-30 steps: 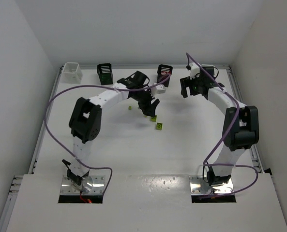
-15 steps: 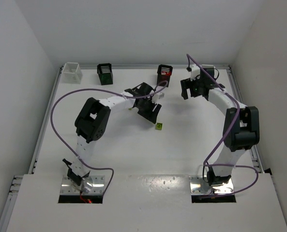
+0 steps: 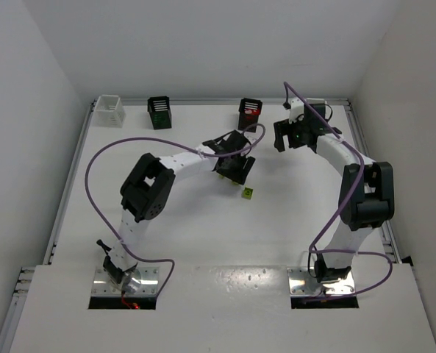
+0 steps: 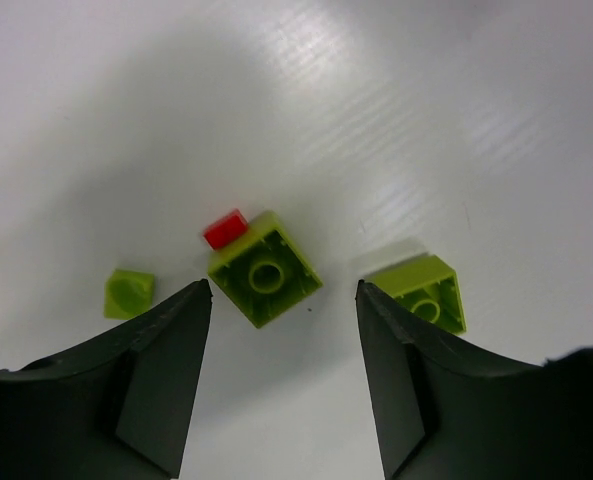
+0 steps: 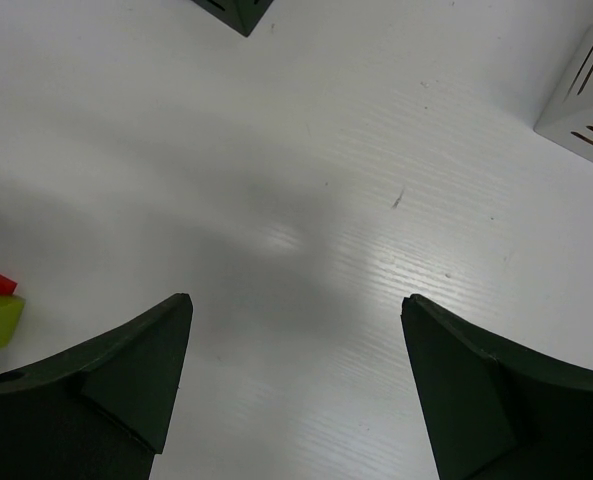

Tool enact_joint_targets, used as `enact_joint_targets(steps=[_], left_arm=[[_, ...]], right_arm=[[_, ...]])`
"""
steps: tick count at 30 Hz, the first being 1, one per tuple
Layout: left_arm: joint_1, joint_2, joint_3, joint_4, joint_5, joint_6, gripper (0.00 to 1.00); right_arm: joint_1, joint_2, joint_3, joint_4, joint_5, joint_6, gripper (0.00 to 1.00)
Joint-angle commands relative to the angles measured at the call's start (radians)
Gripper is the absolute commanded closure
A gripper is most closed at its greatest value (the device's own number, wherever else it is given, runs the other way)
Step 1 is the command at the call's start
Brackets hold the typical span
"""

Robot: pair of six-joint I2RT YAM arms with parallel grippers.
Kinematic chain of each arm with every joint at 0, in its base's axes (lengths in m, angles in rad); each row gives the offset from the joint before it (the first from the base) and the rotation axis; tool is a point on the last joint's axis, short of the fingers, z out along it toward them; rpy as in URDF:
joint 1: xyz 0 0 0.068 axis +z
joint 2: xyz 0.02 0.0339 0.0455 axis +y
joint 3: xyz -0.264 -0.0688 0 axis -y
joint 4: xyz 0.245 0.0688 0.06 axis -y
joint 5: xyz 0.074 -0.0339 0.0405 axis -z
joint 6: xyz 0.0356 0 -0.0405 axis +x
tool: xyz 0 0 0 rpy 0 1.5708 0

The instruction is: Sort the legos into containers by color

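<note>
yellow-green brick [image 4: 268,275], with a tiny red brick [image 4: 225,229] stuck at its far corner, lies on the white table [image 4: 396,90] just ahead of the gap between the tips of the left gripper [image 4: 281,292]. the fingers [image 4: 156,370] stand apart, clear of the brick on both sides, with nothing clamped. a second yellow-green brick [image 4: 421,292] lies just outside one finger. a small yellow-green piece [image 4: 129,293] lies just outside the other.

from above, the left arm has swung further right and stretched out since a second ago. its elbow now sits nearer the middle of the table. two of the small bricks that showed beside the gripper then still peek out from under its lower edge. one loose yellow-green lego [image 3: 247,193] shows just below the gripper.

along the back edge stand a white bin [image 3: 109,110], a black bin [image 3: 159,112] and a second black bin [image 3: 250,112] with red showing inside.

the right gripper [image 3: 285,138] hangs near that second black bin, in the same place as in the earlier frames. its jaws are spread wide with nothing between them. its wrist view catches the corner of a white slatted bin [image 5: 586,95] with orange behind the slats. at the left edge of that view is a yellow-green brick capped with red. whether it is the one at the left gripper, i cannot tell.
</note>
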Motion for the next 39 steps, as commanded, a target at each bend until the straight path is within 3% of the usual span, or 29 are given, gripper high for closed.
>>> enact_joint_targets(steps=[1,14,17,18,21,29,35,39], left_arm=[[-0.003,0.021,0.055,0.006,-0.088,-0.060,0.35],[-0.003,0.098,0.122,-0.023,-0.074,-0.070,0.35],[0.006,0.086,0.099,-0.023,-0.062,-0.042,0.45],[0.006,0.070,0.076,-0.023,-0.033,-0.030,0.54],[0.025,0.032,0.031,-0.023,-0.006,0.016,0.68],[0.110,-0.055,0.020,-0.086,0.076,0.091,0.87],[0.300,-0.154,0.163,-0.116,0.181,0.136,0.90],[0.503,-0.132,0.377,-0.161,0.209,0.136,0.90]], right_arm=[[-0.006,-0.021,0.024,0.016,-0.020,0.015,0.14],[-0.016,-0.012,0.042,0.007,-0.020,0.015,0.14],[-0.016,-0.003,0.042,0.007,-0.030,0.015,0.14],[-0.016,-0.003,0.051,0.007,-0.030,0.015,0.14],[-0.016,0.008,0.051,0.007,-0.040,0.015,0.14],[-0.016,0.037,0.070,0.038,-0.097,0.044,0.14],[-0.005,0.046,0.100,0.038,-0.143,0.035,0.14],[0.004,0.068,0.122,0.038,-0.163,0.044,0.14]])
